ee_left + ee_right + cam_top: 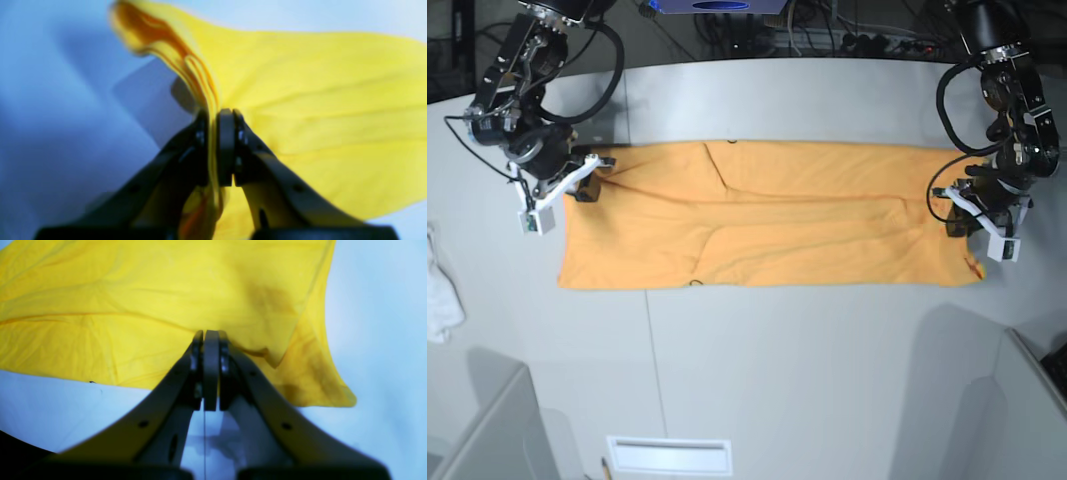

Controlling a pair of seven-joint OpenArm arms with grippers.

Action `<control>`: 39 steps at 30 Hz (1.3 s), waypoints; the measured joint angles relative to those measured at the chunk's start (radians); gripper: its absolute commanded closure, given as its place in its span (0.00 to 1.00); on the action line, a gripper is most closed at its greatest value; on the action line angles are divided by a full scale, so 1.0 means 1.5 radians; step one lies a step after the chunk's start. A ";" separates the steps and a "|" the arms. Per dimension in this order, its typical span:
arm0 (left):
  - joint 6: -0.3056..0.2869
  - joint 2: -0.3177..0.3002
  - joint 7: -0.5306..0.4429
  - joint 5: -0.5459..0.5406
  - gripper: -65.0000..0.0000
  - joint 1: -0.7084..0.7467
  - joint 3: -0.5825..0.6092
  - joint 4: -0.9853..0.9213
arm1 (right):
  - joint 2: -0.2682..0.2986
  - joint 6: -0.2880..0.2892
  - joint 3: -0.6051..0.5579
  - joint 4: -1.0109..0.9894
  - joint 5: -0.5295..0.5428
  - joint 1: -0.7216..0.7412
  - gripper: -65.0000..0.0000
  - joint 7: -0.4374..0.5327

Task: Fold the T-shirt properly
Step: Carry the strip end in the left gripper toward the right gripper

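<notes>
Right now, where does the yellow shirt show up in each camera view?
Left wrist: the shirt fills the right side, a bunched edge pinched in the left hand.
Right wrist: it spans the top, its edge pinched in the right hand.
Base: it lies stretched across the middle of the table.
Shared landmark: the pale table.

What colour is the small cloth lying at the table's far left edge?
White. The small cloth shows only in the base view, apart from the T-shirt.
</notes>
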 measured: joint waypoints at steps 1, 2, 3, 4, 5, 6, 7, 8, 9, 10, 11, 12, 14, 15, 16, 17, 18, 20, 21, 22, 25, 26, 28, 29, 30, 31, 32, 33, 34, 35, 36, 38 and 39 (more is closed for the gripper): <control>0.013 0.003 0.000 0.000 1.00 0.003 0.011 0.011 | 0.000 0.000 0.000 0.000 0.000 0.001 1.00 0.000; 0.029 0.006 -0.001 0.000 1.00 0.006 0.024 0.021 | 0.000 0.000 0.001 0.000 0.000 0.001 1.00 0.000; 0.042 0.009 -0.001 0.000 1.00 0.006 0.036 0.025 | 0.000 0.000 0.000 0.000 0.000 0.001 1.00 0.000; 0.056 0.010 -0.001 0.004 1.00 0.007 0.053 0.028 | 0.000 0.000 0.000 0.000 0.000 0.001 1.00 0.000; 0.061 0.013 0.002 0.008 1.00 0.006 0.072 0.032 | 0.000 0.000 0.000 0.000 0.000 0.001 1.00 0.000; 0.065 0.016 0.002 0.007 1.00 0.005 0.090 0.037 | -0.001 0.000 0.000 0.000 -0.001 0.001 1.00 0.000; 0.070 0.021 0.002 0.004 1.00 0.002 0.107 0.039 | 0.000 0.000 0.000 0.000 0.000 0.001 1.00 0.000; 0.080 0.027 0.001 0.002 1.00 -0.001 0.123 0.040 | 0.000 0.000 0.000 0.000 0.000 0.001 1.00 0.000; 0.081 0.033 -0.001 0.002 1.00 -0.003 0.136 0.040 | 0.000 0.000 0.001 0.000 0.000 0.001 1.00 0.000; 0.083 0.034 -0.001 0.002 1.00 -0.003 0.150 0.040 | -0.001 0.000 0.002 0.000 -0.001 0.001 1.00 0.000; 0.083 0.035 0.002 0.003 1.00 -0.005 0.165 0.040 | 0.000 0.000 0.002 0.000 0.000 0.001 1.00 0.000; 0.086 0.038 0.003 0.004 1.00 -0.009 0.177 0.040 | 0.000 0.000 0.002 0.000 0.000 0.001 1.00 0.000; 0.087 0.048 0.001 0.005 1.00 -0.018 0.192 0.040 | 0.000 0.000 0.002 0.000 -0.001 0.001 1.00 -0.001; 0.089 0.053 -0.001 0.004 1.00 -0.021 0.199 0.040 | 0.000 0.000 0.002 0.000 0.000 -0.002 1.00 -0.001; 0.099 0.058 -0.001 0.002 1.00 -0.023 0.208 0.040 | 0.000 0.000 0.002 0.000 -0.001 -0.005 1.00 0.001; 0.114 0.064 -0.003 0.003 1.00 -0.023 0.218 0.040 | 0.000 0.000 0.002 0.000 -0.001 -0.009 1.00 0.000; 0.127 0.069 -0.003 0.002 1.00 -0.023 0.230 0.040 | 0.000 0.000 0.002 0.000 -0.001 -0.010 1.00 0.000; 0.130 0.075 -0.002 0.002 1.00 -0.023 0.256 0.040 | 0.001 0.000 0.002 0.000 -0.001 -0.016 1.00 0.001; 0.133 0.080 -0.003 0.002 1.00 -0.023 0.269 0.040 | 0.000 0.000 0.002 0.000 -0.001 -0.020 1.00 0.001; 0.134 0.086 -0.004 0.002 1.00 -0.024 0.283 0.040 | 0.000 0.000 0.002 0.000 -0.001 -0.022 1.00 0.000; 0.133 0.105 -0.003 0.002 1.00 -0.025 0.309 0.040 | 0.001 0.000 0.002 0.000 0.000 -0.022 1.00 0.001; 0.133 0.110 -0.003 0.002 1.00 -0.027 0.313 0.040 | 0.001 0.000 0.002 0.000 0.000 -0.022 1.00 0.000; 0.135 0.124 0.004 0.005 1.00 -0.041 0.318 0.036 | 0.000 0.000 0.002 0.000 -0.001 -0.021 1.00 0.001; 0.134 0.130 0.002 0.006 1.00 -0.050 0.320 0.036 | 0.000 0.000 0.002 0.000 0.000 -0.019 1.00 0.001; 0.134 0.136 0.000 0.005 1.00 -0.056 0.319 0.036 | 0.000 0.000 0.002 0.000 0.000 -0.018 1.00 0.001; 0.135 0.144 -0.003 0.005 1.00 -0.061 0.318 0.036 | 0.000 0.000 0.002 0.000 -0.001 -0.017 1.00 0.001; 0.135 0.152 -0.003 0.005 1.00 -0.066 0.317 0.035 | 0.001 0.000 0.002 0.000 -0.001 -0.015 1.00 0.000; 0.132 0.157 -0.004 0.003 1.00 -0.070 0.319 0.026 | 0.000 0.000 0.002 0.000 0.000 -0.014 1.00 0.001; 0.132 0.162 -0.003 0.000 1.00 -0.073 0.320 0.015 | 0.000 0.000 0.002 0.000 0.000 -0.014 1.00 0.001; 0.134 0.167 -0.003 0.002 1.00 -0.073 0.320 0.004 | 0.001 0.000 0.002 0.000 -0.001 -0.014 1.00 0.001; 0.135 0.170 -0.002 0.005 1.00 -0.072 0.320 -0.002 | 0.000 0.000 0.002 0.000 -0.001 -0.014 1.00 0.001; 0.135 0.172 0.001 0.005 1.00 -0.067 0.320 -0.003 | 0.000 0.000 0.002 0.000 0.000 -0.014 1.00 0.001; 0.135 0.172 0.001 0.005 1.00 -0.067 0.320 -0.003 | 0.000 0.000 0.002 0.000 0.000 -0.014 1.00 0.001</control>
